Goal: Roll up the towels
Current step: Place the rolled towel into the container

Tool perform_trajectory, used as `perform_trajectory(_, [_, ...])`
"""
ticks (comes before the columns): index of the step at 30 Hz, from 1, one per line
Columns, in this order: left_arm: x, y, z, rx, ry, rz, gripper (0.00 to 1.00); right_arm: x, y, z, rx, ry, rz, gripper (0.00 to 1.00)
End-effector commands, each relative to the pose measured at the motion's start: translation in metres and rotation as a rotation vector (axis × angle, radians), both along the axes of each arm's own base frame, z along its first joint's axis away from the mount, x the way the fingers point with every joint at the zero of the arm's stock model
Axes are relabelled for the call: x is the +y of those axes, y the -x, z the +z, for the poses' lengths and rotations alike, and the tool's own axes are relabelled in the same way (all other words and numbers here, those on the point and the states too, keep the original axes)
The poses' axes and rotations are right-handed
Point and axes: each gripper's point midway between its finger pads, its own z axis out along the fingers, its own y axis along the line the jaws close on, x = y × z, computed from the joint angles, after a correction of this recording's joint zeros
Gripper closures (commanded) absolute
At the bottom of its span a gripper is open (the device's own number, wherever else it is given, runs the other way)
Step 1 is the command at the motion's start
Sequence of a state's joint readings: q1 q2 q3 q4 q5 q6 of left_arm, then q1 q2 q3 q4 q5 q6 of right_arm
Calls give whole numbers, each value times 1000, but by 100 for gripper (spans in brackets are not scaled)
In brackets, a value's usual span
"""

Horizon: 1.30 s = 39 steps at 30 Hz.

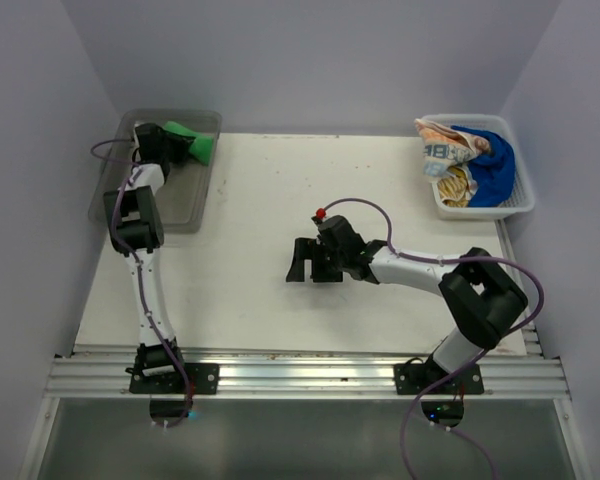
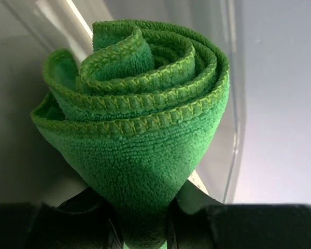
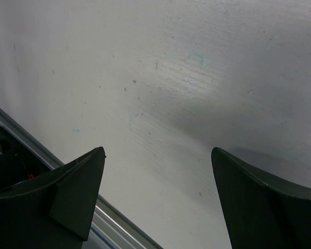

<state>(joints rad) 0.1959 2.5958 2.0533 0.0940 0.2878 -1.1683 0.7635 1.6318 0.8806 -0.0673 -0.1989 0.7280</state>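
Green towel [image 2: 140, 150]: fuzzy terry spiral, stitched hems.

On the worktop [image 1: 260, 190] a clear bin [image 1: 192, 208] stands at the far left corner with the rolled towel [image 1: 202, 147] over it in the left hand [image 1: 180, 138], a basket [image 1: 521, 206] at the far right corner holds three unrolled towels [image 1: 467, 160] in a heap, and the right hand [image 1: 305, 263] is over the middle.

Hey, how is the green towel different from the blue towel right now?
The green towel is rolled into a tight spiral; the blue towel lies crumpled and unrolled. The green towel is pinched in the left gripper at the clear bin; the blue towel sits loose in the white basket among other towels. Both are plain, single-colour cloths.
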Motion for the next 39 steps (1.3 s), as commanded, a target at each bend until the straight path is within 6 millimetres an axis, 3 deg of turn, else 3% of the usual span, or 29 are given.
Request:
perform_trajectory(1, [11, -17, 53, -169, -63, 8, 100, 2, -7, 19, -40, -28, -12, 13])
perform_trajectory(7, [24, -26, 60, -187, -89, 40, 100, 4, -6, 15, -27, -28, -6, 13])
perform_trajectory(15, [33, -25, 25, -123, -77, 80, 100, 5, -7, 10, -18, -24, -9, 13])
perform_trajectory(24, [33, -24, 3, -51, 12, 117, 100, 5, -9, 15, -31, -21, -11, 13])
perform_trajectory(28, [30, -24, 2, -43, 24, 110, 53, 5, -10, 18, -36, -23, -15, 13])
perform_trajectory(31, [29, -23, 8, -50, 17, 95, 34, 6, -12, 20, -40, -23, -18, 13])
perform_trajectory(35, [27, -17, 11, -21, 0, 77, 21, 4, -12, 18, -43, -16, -21, 13])
perform_trajectory(39, [27, -5, 12, 6, -11, 80, 19, 2, -13, 22, -56, -12, -28, 13])
